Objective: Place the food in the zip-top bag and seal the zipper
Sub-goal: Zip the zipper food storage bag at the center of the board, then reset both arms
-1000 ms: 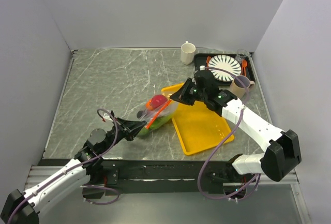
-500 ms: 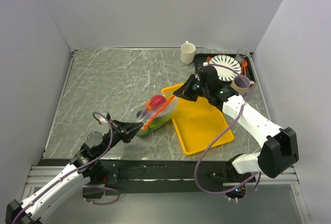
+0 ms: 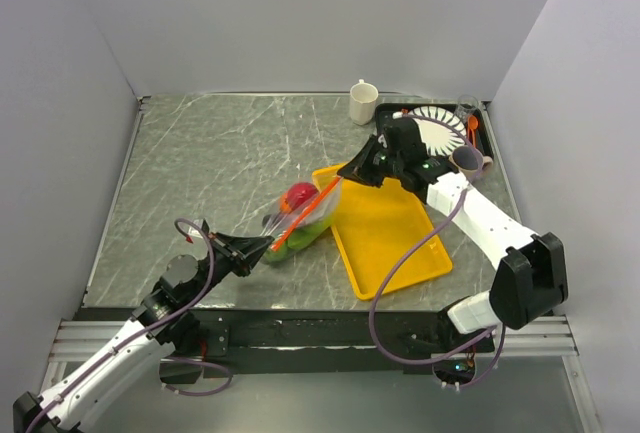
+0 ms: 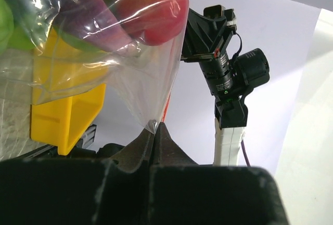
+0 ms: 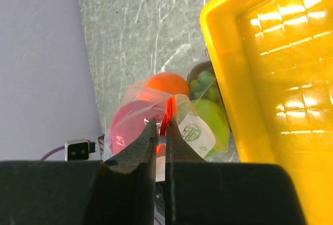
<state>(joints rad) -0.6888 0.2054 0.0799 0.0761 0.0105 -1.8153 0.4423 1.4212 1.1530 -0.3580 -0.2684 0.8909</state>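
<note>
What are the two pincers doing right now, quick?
Left pincer: closed, pinching a corner of the zip-top bag.
Right pincer: closed, gripping one end of the zipper.

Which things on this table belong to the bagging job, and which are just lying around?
In the job: zip-top bag, zipper, toy fruits inside it, left claw pinching the bag's corner, right claw pinching the zipper's end.
Lying about: yellow tray, white mug, striped plate, brown cup.
</note>
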